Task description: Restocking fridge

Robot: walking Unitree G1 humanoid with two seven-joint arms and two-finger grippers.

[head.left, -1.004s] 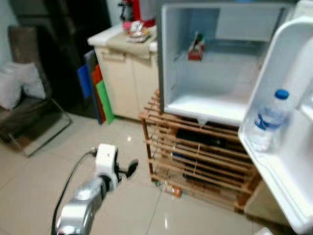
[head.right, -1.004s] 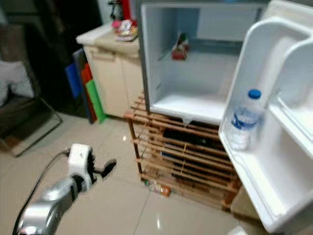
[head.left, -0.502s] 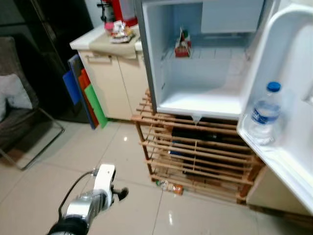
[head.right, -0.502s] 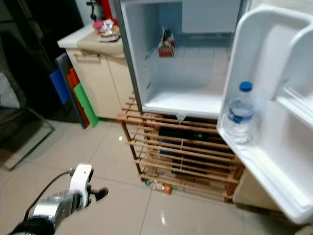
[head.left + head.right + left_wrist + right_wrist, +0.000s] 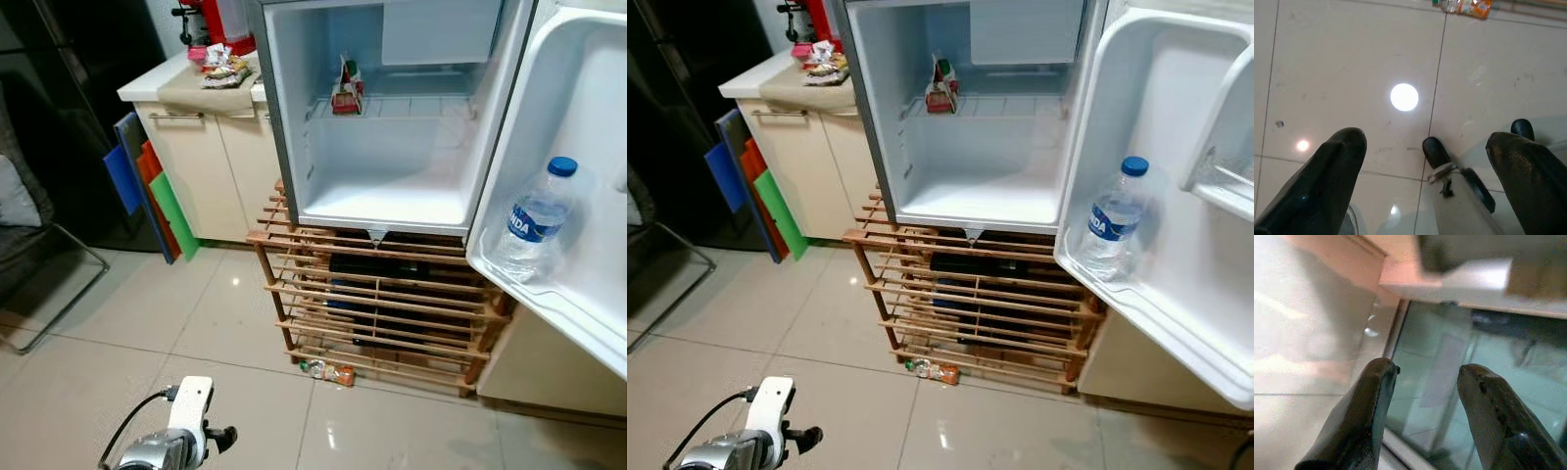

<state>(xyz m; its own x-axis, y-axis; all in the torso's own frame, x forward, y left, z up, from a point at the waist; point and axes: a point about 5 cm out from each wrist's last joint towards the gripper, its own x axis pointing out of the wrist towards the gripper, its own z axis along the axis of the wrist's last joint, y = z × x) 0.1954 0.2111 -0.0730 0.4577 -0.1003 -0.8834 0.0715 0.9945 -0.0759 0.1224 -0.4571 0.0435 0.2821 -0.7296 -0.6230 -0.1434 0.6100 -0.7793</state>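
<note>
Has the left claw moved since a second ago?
Yes. The left claw has dropped and pulled back: it was level with the wooden rack's lower shelves, now it hangs below the rack's foot.

**Arm and gripper pose**

Left arm point(image 5: 157, 452) held low, well short of the fridge point(image 5: 387, 113); left gripper point(image 5: 1432, 161) pointed at the floor, fingers point(image 5: 1327, 171) spread wide, empty. Right gripper point(image 5: 1422, 404) parted, empty.

Fridge door point(image 5: 578, 147) cut off at right edge
</note>
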